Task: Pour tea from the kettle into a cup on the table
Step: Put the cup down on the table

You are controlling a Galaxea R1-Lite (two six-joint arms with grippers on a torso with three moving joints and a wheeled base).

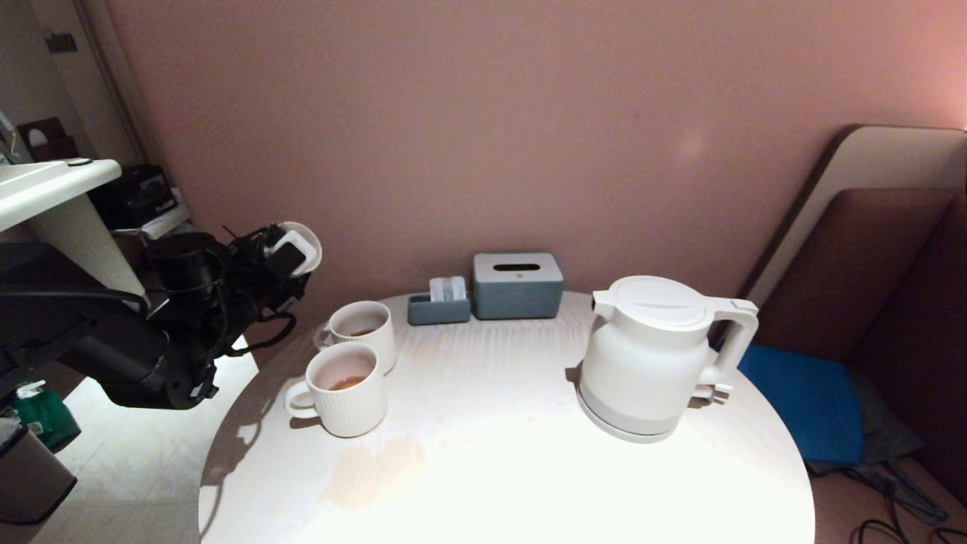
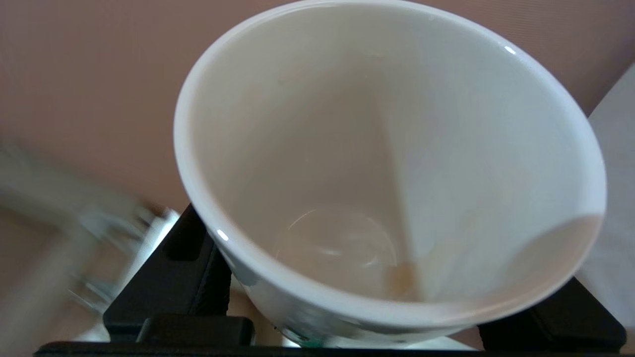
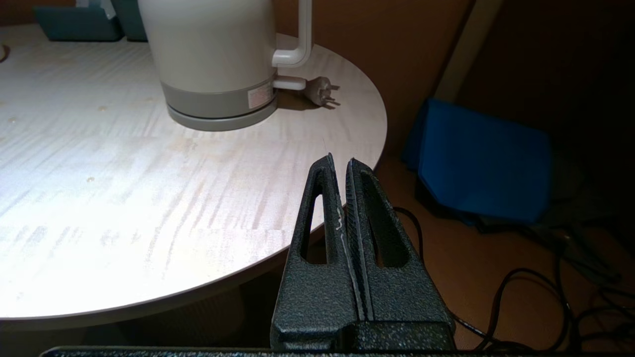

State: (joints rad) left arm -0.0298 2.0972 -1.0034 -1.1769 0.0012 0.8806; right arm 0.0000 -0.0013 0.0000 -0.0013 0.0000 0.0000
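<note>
now the table (image 1: 483,468) carries the kettle (image 1: 650,355) on its base; left of it, off the table's edge, the left gripper (image 1: 291,257) clasps the cup (image 1: 302,245) tilted. level it first, set down clear of the mugs (image 1: 351,370). right gripper (image 3: 341,163) pressed closed.

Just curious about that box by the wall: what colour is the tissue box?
The tissue box is muted grey-blue with a dark slot on top; the head view shows it best.

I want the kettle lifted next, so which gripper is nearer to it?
Right. The right gripper sits shut just off the table edge near the kettle; the left gripper holds the cup beyond the table's left side.
</note>
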